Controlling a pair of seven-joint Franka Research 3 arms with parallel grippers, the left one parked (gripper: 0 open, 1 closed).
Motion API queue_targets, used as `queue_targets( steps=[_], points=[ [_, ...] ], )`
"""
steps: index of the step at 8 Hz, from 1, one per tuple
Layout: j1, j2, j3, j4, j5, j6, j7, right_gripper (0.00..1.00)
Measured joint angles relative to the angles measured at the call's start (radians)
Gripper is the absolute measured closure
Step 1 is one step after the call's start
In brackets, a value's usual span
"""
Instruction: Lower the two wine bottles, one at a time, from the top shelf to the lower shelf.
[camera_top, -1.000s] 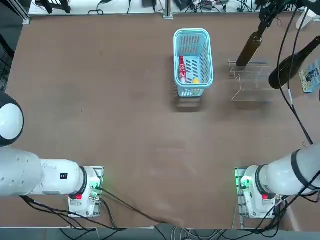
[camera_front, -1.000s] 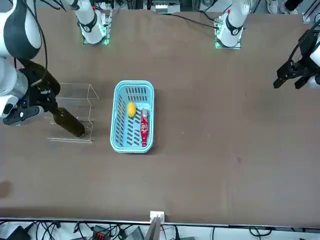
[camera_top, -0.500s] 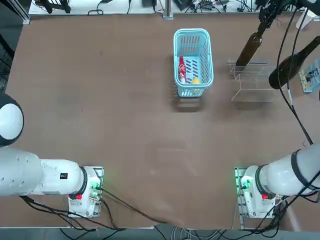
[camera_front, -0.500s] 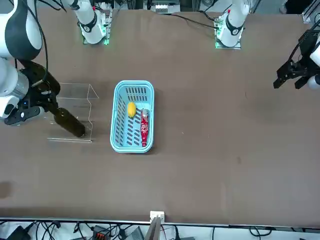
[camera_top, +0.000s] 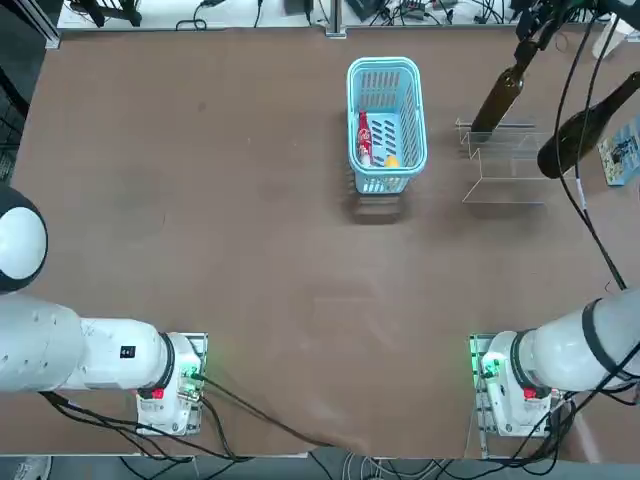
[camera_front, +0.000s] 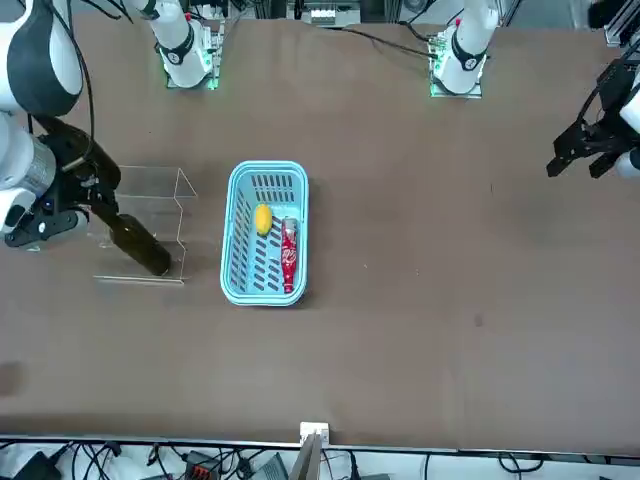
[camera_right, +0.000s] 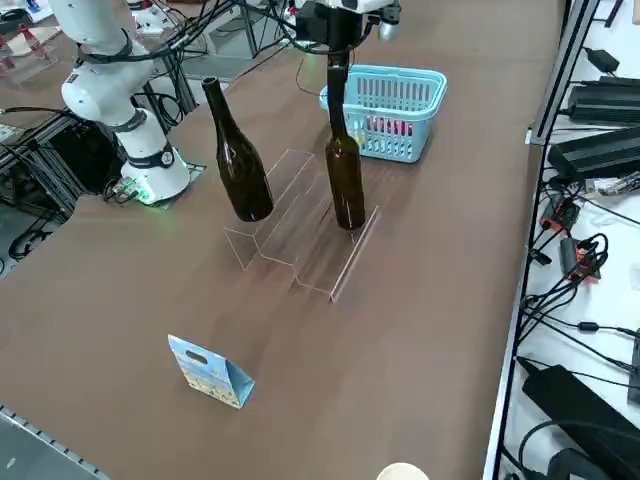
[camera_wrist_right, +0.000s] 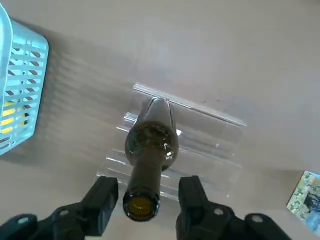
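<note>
While the clear acrylic two-step stand (camera_right: 316, 288) remains in place, one tall dark olive-green glass bottle (camera_right: 347, 185) stands upright, apparently on its lower shelf. The second matching olive-green bottle (camera_right: 240, 168) appears to occupy the top shelf. The black two-finger right gripper (camera_wrist_right: 148, 189) has just opened; its fingers are spread on either side of the first bottle's neck, clear of the glass. Placement one appears complete; withdraw without tipping the bottle, then transfer the second.
</note>
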Motion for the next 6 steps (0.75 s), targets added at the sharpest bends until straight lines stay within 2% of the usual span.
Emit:
queue_targets(
  steps=[1,2,5,6],
  points=[
    [0.000,-0.003,0.000,0.020,0.000,0.000,0.000,0.06],
    [0.001,-0.014,0.000,0.051,0.000,-0.005,-0.001,0.00],
    [0.001,-0.102,-0.004,0.095,-0.006,-0.129,-0.014,0.00],
    [0.001,-0.132,-0.020,0.094,-0.008,-0.180,-0.016,0.00]
  ],
)
